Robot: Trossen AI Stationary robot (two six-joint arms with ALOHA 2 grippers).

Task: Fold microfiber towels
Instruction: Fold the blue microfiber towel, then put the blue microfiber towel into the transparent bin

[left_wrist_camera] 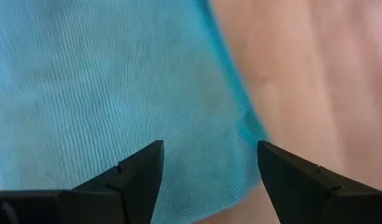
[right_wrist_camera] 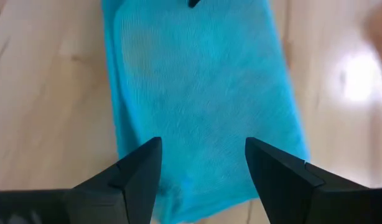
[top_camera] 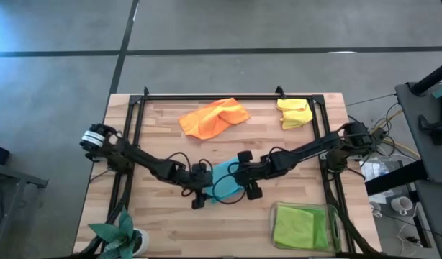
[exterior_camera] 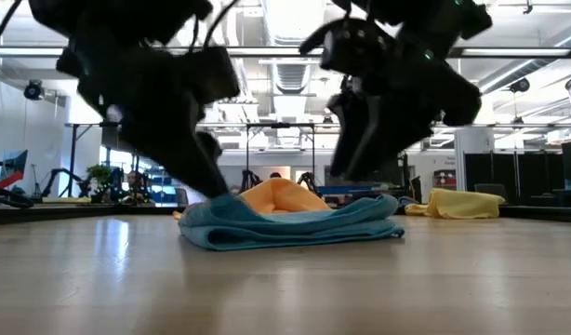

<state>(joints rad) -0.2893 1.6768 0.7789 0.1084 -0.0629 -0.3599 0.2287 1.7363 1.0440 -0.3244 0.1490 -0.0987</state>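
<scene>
Wooden table (top_camera: 170,230) carries everything you work with, and both arms meet at its middle over the light blue towel (top_camera: 224,180), which lies folded and flat there. Your left gripper (left_wrist_camera: 206,171) and right gripper (right_wrist_camera: 203,165) each hang just above one end of it with jaws apart and nothing between them, I think because a fold is just laid down. At the far edge the orange towel (top_camera: 214,117) and the yellow towel (top_camera: 294,113) wait crumpled. One green towel (top_camera: 301,226) rests in the clear tray (top_camera: 273,216), probably already finished.
</scene>
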